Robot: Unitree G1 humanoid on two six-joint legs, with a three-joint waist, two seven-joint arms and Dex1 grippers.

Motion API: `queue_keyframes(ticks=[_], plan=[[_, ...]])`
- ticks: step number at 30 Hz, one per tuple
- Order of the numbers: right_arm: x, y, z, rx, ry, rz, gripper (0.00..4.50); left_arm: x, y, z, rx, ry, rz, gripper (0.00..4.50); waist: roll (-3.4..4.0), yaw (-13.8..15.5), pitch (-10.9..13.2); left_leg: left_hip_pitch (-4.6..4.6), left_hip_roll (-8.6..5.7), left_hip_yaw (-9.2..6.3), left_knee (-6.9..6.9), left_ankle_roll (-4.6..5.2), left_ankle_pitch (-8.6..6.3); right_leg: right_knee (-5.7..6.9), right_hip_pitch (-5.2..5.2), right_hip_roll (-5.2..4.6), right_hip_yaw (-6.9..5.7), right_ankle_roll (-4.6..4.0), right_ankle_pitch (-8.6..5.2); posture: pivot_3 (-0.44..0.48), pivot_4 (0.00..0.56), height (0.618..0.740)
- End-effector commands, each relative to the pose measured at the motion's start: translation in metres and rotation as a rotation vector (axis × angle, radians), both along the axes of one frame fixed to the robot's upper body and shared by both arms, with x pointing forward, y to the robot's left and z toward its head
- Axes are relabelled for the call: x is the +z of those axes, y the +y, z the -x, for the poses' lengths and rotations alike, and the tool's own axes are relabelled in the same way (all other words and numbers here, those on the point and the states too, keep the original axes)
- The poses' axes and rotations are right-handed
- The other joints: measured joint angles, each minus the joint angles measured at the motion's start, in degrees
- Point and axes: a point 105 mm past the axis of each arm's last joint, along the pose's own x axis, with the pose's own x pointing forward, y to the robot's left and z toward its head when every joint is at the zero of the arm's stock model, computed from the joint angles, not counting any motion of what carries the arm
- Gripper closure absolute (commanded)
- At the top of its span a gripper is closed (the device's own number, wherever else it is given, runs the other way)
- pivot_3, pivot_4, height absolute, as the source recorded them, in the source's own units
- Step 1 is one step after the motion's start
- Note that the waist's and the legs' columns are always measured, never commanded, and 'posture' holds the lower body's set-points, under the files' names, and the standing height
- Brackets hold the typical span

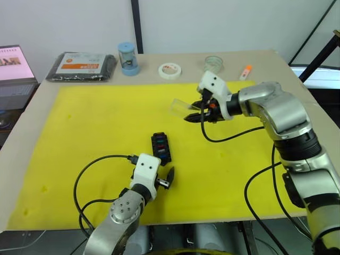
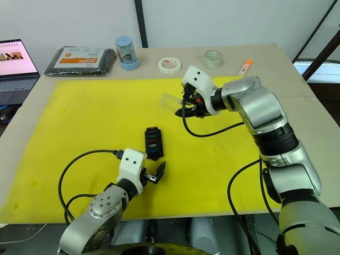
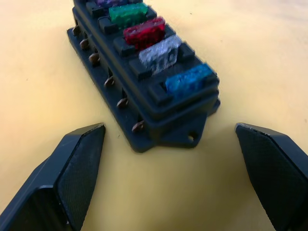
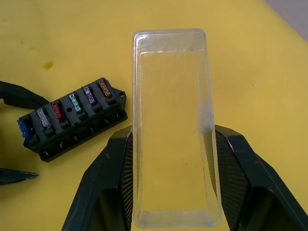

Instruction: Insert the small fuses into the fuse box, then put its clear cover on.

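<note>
Right jaws (image 4: 171, 180) grip one clear cover (image 4: 172, 130); left jaws (image 3: 168, 178) wide; six fuses (image 3: 144, 32) in fuse box (image 3: 130, 103).

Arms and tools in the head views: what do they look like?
Both arms are silver-grey metal with black joint segments. Each wrist carries a white boxy housing, and loose black cables loop alongside. The left tool and right tool each have two black fingers with finely textured inner pads.

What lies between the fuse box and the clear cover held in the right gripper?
Only bare yellow mat, as the right eye view shows. The fuse box sits on it with fuses seated; the right gripper holds the clear cover above it.
</note>
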Motion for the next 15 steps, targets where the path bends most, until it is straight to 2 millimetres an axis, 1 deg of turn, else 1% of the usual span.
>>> queue_keyframes(ticks=[1,5,9,15], plan=[[0.018,0.006,0.002,0.034,-0.060,-0.009,2.63,-0.007,-0.013,-0.002,-0.012,0.018,0.004,0.00,0.00,0.40,0.00,0.00,-0.01,0.00,0.00,0.00,0.00,0.00,0.00,0.00,0.00,0.00,0.00,0.000,0.150,0.740],[0.019,0.008,0.004,0.042,-0.060,-0.008,2.63,-0.008,-0.013,-0.012,0.035,0.001,-0.007,0.00,0.00,0.52,-0.01,0.00,-0.06,-0.01,0.02,0.02,-0.01,-0.01,0.05,-0.06,-0.04,0.00,0.00,0.000,0.150,0.740],[0.020,0.008,0.004,0.046,-0.061,-0.007,2.63,-0.006,-0.008,-0.019,0.107,-0.021,-0.016,0.00,0.01,0.44,-0.01,0.02,-0.06,-0.02,0.03,0.03,-0.01,0.00,0.06,-0.06,-0.06,0.01,0.01,0.000,0.150,0.740],[0.021,0.007,0.003,0.049,-0.064,-0.008,2.63,-0.003,0.012,-0.020,0.187,-0.044,-0.022,0.00,0.01,0.23,-0.01,0.04,-0.01,-0.01,0.03,0.03,-0.01,0.01,0.05,-0.06,-0.08,0.02,0.01,0.000,0.150,0.740]])
